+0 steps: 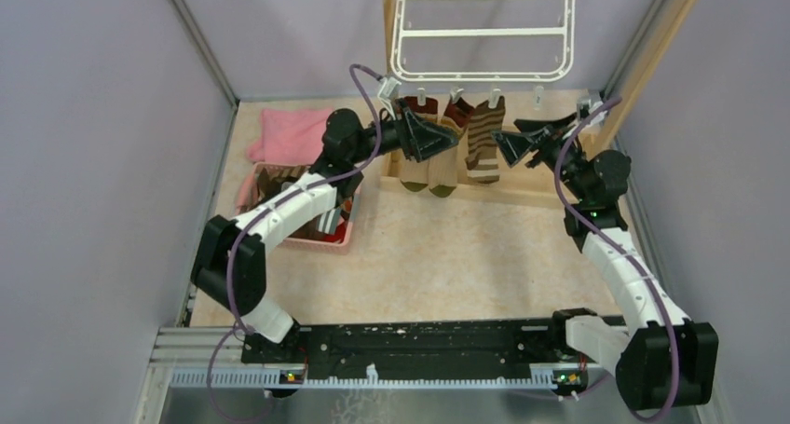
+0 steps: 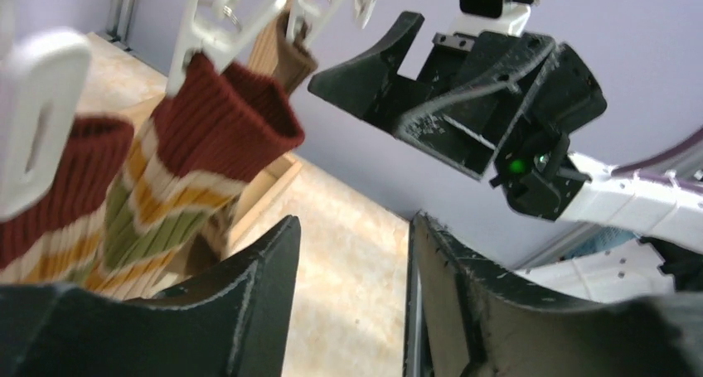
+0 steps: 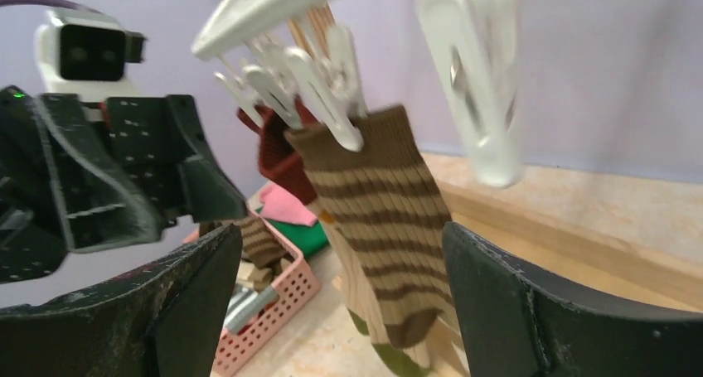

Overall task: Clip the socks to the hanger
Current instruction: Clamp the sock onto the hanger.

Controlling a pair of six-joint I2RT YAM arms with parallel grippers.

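Observation:
The white hanger [image 1: 482,33] hangs at the back from a wooden frame, with clips along its near edge. Three socks hang clipped in a row: two red/green/tan banded socks [image 2: 207,145] and a brown-and-cream striped sock [image 1: 484,137], which also shows in the right wrist view [image 3: 381,219]. My left gripper [image 1: 447,137] is open and empty right in front of the banded socks; its fingers [image 2: 257,269] frame bare floor. My right gripper [image 1: 508,135] is open and empty just right of the striped sock, which hangs between and beyond its fingers [image 3: 497,286]. More socks [image 1: 321,221] lie in the basket.
A pink basket [image 1: 347,230] stands at the left, also in the right wrist view [image 3: 282,298]. A plain pink cloth [image 1: 289,135] lies behind it, with a green cloth [image 3: 308,236] nearby. An empty clip [image 3: 485,79] dangles near my right gripper. The wooden frame base [image 1: 526,198] runs under the socks. Purple walls enclose the cell.

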